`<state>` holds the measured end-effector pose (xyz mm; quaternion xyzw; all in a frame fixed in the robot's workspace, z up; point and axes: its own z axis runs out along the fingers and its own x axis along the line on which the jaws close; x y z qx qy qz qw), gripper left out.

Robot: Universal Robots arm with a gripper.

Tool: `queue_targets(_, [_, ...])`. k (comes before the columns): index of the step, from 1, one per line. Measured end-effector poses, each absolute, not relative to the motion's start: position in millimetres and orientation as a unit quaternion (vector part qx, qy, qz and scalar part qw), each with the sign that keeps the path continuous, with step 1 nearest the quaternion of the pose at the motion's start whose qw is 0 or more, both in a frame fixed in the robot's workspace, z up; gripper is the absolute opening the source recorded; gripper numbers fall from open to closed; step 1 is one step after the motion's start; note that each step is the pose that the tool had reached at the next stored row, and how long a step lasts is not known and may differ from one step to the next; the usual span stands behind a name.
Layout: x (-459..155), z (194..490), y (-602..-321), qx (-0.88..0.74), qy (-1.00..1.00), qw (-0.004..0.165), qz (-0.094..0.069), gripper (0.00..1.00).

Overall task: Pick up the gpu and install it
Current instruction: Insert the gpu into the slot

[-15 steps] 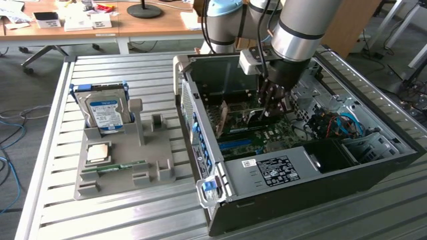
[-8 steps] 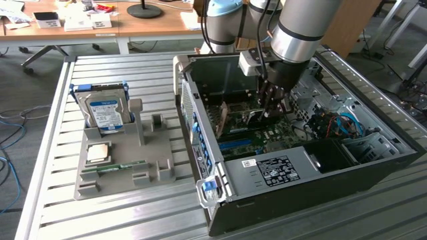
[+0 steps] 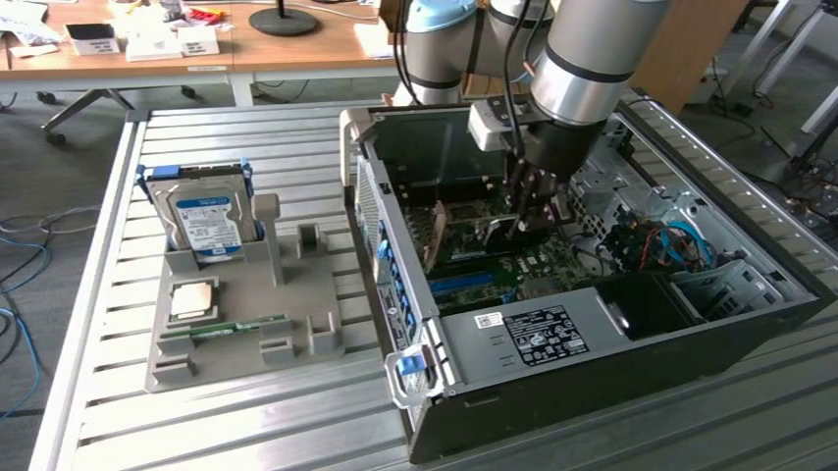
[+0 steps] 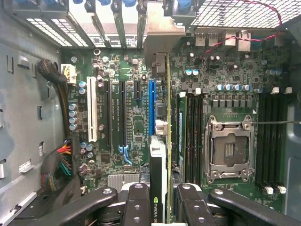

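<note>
Gpu | edge-on, just beside blue slot | gripper fingers clamped on its sides

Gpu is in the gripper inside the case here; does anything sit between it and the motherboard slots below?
Nothing visible does. The gripper holds the gpu on edge over the motherboard, alongside the blue slot, whose visible length is bare. The cable bundle lies off to the side, by the case wall.
</note>
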<state>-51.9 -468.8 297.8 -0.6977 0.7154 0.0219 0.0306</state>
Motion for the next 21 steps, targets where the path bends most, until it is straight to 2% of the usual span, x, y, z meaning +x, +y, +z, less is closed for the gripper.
queue_targets(21, [-53.0, 294.4, -468.9, -0.698, 0.715, 0.030, 0.022, 0.27])
